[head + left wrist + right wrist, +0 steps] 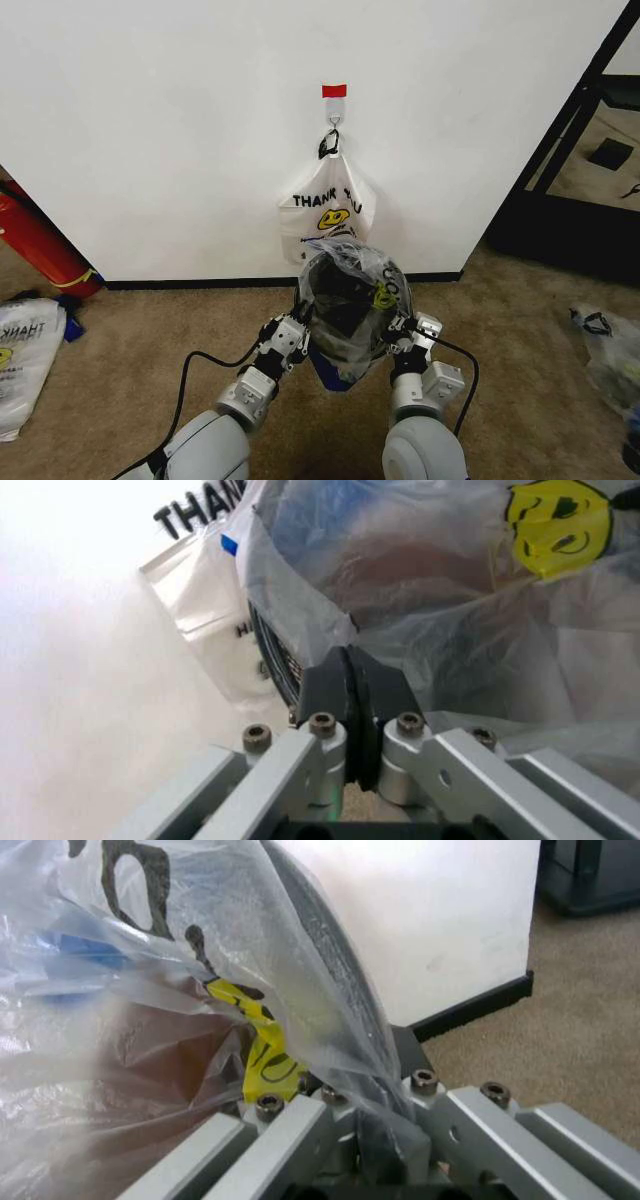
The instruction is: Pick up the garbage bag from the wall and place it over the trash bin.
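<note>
The garbage bag (348,275), translucent with a yellow smiley and blue patches, is draped over the mouth of the trash bin (340,318), whose dark mesh shows through the film. The bin stands on the carpet just before the wall (150,120). My left gripper (292,335) is at the bin's left side and is shut on the bag's edge, its fingers (335,686) pressed together beside the wire rim (272,660). At the bin's right side my right gripper (404,330) is shut on the film, with the bag (150,990) lying over its fingers.
A white "THANK YOU" bag (325,205) hangs from the hook (333,122) under red tape (334,91). A red cylinder (35,245) and a white bag (25,350) lie at left. Another bag (610,355) and black shelving (590,150) are at right.
</note>
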